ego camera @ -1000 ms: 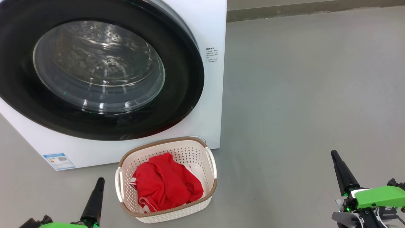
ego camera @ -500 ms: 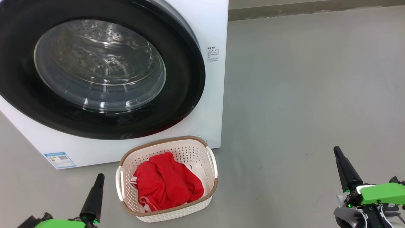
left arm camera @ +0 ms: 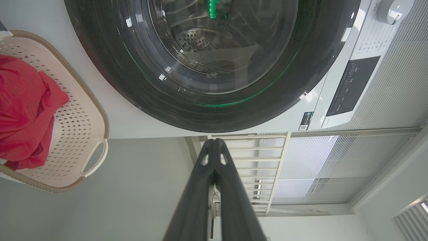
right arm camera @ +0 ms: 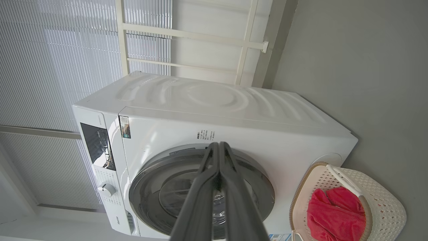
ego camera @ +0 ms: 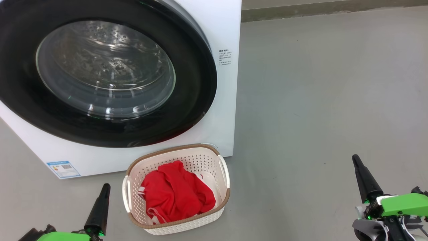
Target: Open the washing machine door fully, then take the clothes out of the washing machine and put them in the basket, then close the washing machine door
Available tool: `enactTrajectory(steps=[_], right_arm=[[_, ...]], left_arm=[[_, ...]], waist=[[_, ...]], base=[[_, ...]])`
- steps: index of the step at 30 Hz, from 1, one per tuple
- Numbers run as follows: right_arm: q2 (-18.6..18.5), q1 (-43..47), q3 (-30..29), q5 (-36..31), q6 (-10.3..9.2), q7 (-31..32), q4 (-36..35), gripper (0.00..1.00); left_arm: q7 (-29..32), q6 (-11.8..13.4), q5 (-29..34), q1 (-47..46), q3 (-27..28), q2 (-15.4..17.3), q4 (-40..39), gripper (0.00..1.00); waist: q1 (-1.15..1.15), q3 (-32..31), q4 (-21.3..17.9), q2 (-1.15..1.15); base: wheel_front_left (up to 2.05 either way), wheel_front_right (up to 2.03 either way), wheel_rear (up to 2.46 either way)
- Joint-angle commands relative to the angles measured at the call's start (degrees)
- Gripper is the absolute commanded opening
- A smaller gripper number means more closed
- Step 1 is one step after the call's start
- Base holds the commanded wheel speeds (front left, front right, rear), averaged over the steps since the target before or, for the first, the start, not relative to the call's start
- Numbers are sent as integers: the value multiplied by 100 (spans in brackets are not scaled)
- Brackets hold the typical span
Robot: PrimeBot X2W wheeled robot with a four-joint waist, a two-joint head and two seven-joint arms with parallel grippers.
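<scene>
The washing machine [ego camera: 224, 30] fills the upper left of the head view, and its door [ego camera: 187, 67] with the black rim and glass bowl lies flat against the front, closed. Through the glass the steel drum [left arm camera: 200, 43] looks bare. Red clothes [ego camera: 175, 192] lie heaped in the cream basket [ego camera: 220, 167] on the floor just before the machine. My left gripper [ego camera: 106, 186] is shut and empty, low at the basket's left. At the far right my right gripper [ego camera: 355, 157] is also shut and empty. Both wrist views show fingers [left arm camera: 214, 147] pressed together [right arm camera: 219, 145].
Grey floor [ego camera: 317, 100] spreads to the right of the machine as far as a wall base [ego camera: 334, 10]. The control panel [right arm camera: 98, 147] and dial [right arm camera: 107, 189] sit on the machine's top band. Window blinds [right arm camera: 50, 50] stand behind the machine.
Between one second ago and half a second ago both grippers shifted slightly higher in the head view, and the picture shifted a little; since then nothing has moved.
</scene>
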Motion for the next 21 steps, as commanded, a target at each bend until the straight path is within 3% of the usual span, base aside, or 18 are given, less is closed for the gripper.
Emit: enactTrajectory(steps=[1,21], right_arm=[[-34,-224,90,23,-4,32,-140,0],[-21,-226,72,8,-4,47,-139,0]], left_arm=[[20,-22,-39,-223,205,46,-116,0],[19,-22,-40,-222,204,45,-116,0]], waist=[[0,0,0,0],[0,0,0,0]], base=[[0,0,0],[0,0,0]])
